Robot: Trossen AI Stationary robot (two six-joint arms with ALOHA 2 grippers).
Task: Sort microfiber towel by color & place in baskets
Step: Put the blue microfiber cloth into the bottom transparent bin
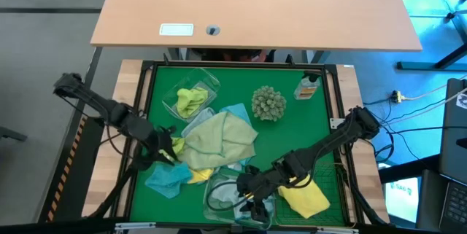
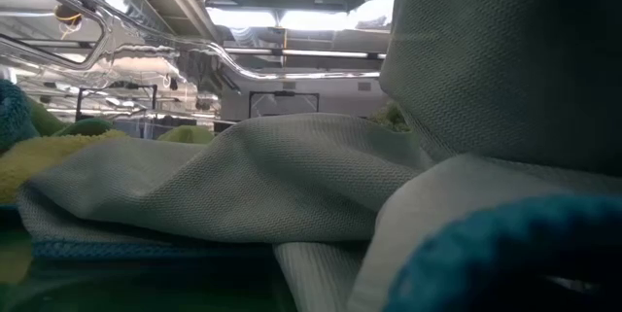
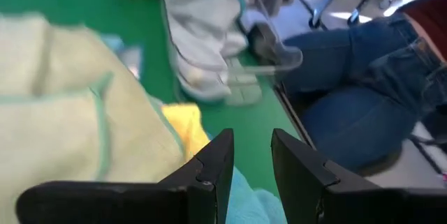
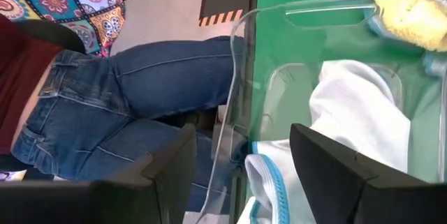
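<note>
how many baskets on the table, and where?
3: a clear tub at back-left holding a lime towel, a clear tub at the front edge under the right gripper, and a wire basket at front-right.

Overhead looks down; low view seemingly cloth-blocked.

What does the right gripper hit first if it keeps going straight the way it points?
Probably the white cloth in the clear tub: the open right gripper points over the tub's rim, cloth just ahead. Depth is hard to judge.

You have two clear tubs (image 1: 191, 97) (image 1: 232, 196), one spiky ball (image 1: 268, 103), one bottle (image 1: 309, 87), and two arms.
</note>
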